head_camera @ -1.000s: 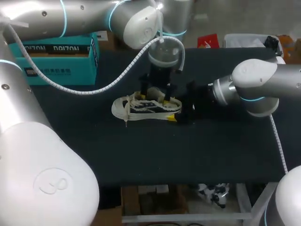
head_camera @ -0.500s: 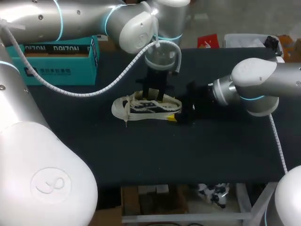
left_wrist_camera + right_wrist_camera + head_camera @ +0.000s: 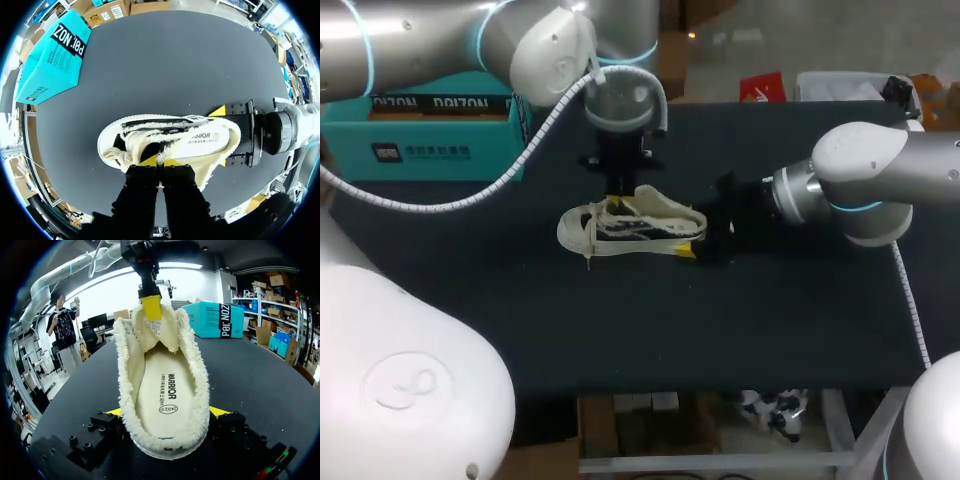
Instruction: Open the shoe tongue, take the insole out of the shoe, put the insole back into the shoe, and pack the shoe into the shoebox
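A cream fleece-lined shoe stands on the black table, toe to the left. My left gripper comes down over its middle and is shut on the edge of the fleece tongue. In the right wrist view its yellow fingertip pinches the top of the raised tongue. The printed insole lies inside the shoe. My right gripper stands wide at the heel, one finger against each side, so it is shut on the shoe.
A teal shoebox sits at the back left corner of the table, a good way from the shoe. Bare black table top stretches in front of the shoe.
My left gripper has moved left toward the toe and shut on the tongue. The right arm and the shoe have stayed put.
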`<state>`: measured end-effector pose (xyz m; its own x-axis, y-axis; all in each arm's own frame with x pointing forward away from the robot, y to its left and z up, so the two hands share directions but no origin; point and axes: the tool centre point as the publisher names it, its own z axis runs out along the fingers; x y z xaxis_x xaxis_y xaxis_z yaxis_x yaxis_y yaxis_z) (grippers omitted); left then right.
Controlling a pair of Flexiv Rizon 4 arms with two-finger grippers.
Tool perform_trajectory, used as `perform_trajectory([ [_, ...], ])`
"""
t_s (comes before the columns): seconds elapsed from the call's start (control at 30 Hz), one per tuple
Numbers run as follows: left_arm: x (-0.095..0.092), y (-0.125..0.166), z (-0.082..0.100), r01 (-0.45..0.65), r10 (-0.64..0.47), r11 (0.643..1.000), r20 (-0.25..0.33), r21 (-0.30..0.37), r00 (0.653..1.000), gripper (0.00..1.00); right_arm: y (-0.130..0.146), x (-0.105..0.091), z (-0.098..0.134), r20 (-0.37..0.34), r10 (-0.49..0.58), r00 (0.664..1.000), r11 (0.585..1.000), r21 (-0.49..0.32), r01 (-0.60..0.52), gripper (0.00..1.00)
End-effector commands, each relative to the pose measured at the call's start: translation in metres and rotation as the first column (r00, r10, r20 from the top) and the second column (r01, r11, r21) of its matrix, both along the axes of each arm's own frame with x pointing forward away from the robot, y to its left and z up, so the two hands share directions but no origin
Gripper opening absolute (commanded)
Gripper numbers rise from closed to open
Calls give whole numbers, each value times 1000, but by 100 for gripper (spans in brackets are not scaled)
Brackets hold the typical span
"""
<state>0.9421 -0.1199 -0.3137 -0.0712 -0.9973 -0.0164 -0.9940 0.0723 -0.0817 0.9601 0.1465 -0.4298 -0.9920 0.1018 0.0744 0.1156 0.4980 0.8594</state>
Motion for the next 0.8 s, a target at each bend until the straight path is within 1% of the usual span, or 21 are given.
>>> perform_trajectory([
  [0.03,-10,28,10,6,7,984,72,-178,997,0,1,1,-8,0,1,1000,1000,4,-1,0],
  [0.17,-10,45,13,-15,38,968,90,-250,995,0,1,1,-8,0,1,1000,1000,4,-1,0],
  [0.33,-2,61,2,-33,59,949,74,-313,996,0,1,1,-8,0,1,1000,1000,4,-1,0],
  [0.47,4,70,-11,-47,63,939,35,-341,997,0,1,1,-8,0,1,1000,1000,4,-1,0],
  [0.63,8,76,-23,-52,57,937,4,-346,998,0,1,1,-8,0,1,1000,1000,4,-1,0],
  [0.67,10,77,-26,-51,50,934,-10,-352,999,0,1,1,-8,0,1,1000,1000,4,-1,0],
  [0.8,13,80,-31,-54,50,933,-20,-355,999,0,1,1,-8,0,1,1000,1000,4,-1,0],
])
